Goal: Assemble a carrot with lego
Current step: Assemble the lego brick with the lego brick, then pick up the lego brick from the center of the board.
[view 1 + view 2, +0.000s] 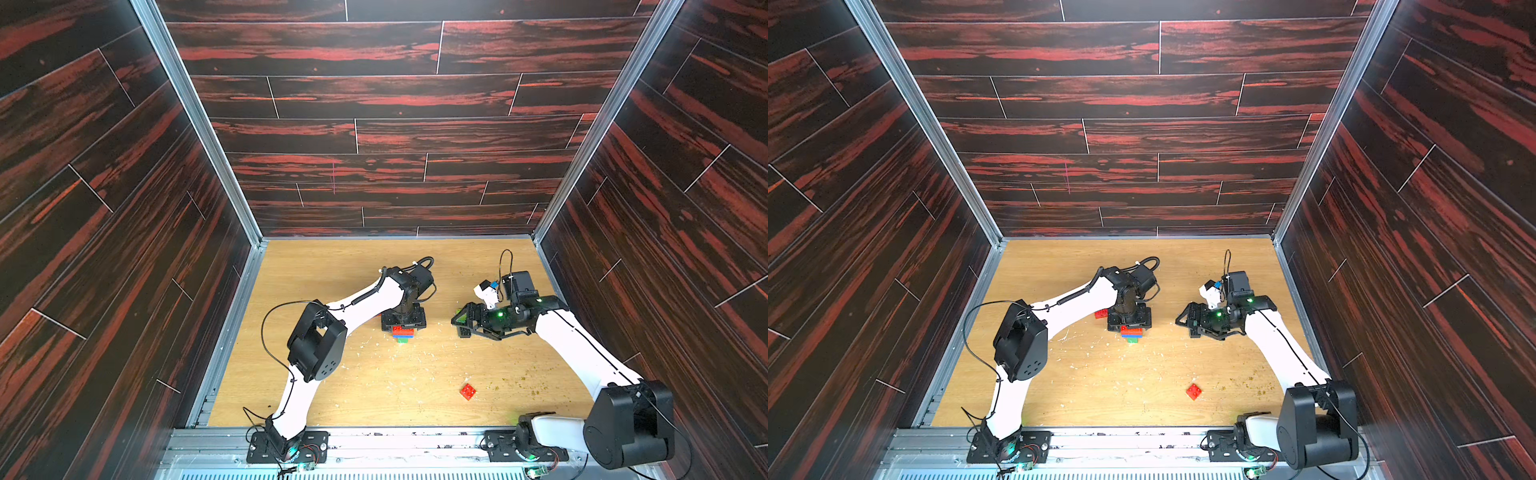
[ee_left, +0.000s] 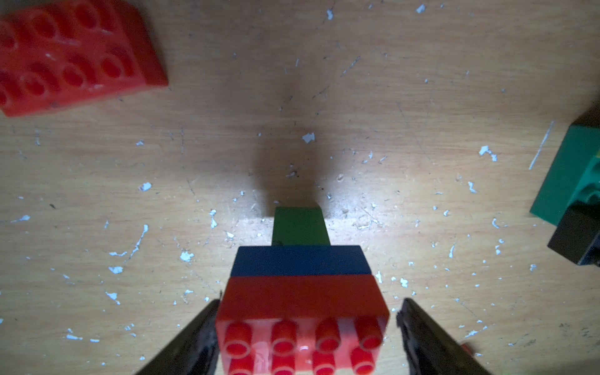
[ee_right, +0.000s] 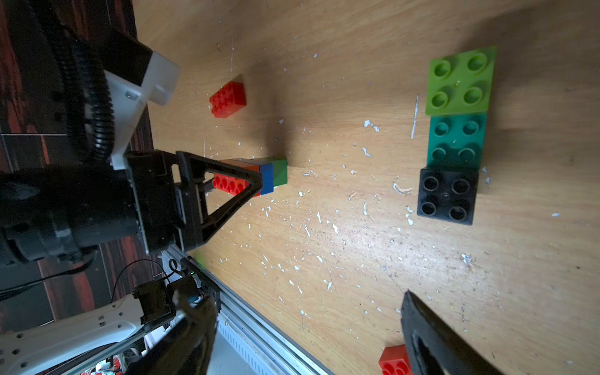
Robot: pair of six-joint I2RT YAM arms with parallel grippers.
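Note:
The partly built carrot [image 2: 302, 292] is a stack with a red long brick on top, studs up, a blue brick under it and a small green brick on the table; it also shows in both top views [image 1: 402, 332] [image 1: 1131, 333]. My left gripper [image 2: 310, 305] points down around the red brick, open, with a gap at one finger. Lime [image 3: 461, 81], teal [image 3: 456, 141] and black [image 3: 447, 196] square bricks lie in a touching row under my right gripper [image 3: 308, 324], which is open and empty. A loose red long brick [image 3: 228, 98] lies beyond the stack. A red square brick [image 1: 468, 391] lies near the front.
White flecks and crumbs litter the wooden table [image 1: 353, 374]. Dark wood-pattern walls close in the left, right and back. An aluminium rail [image 1: 395, 434] with both arm bases runs along the front edge.

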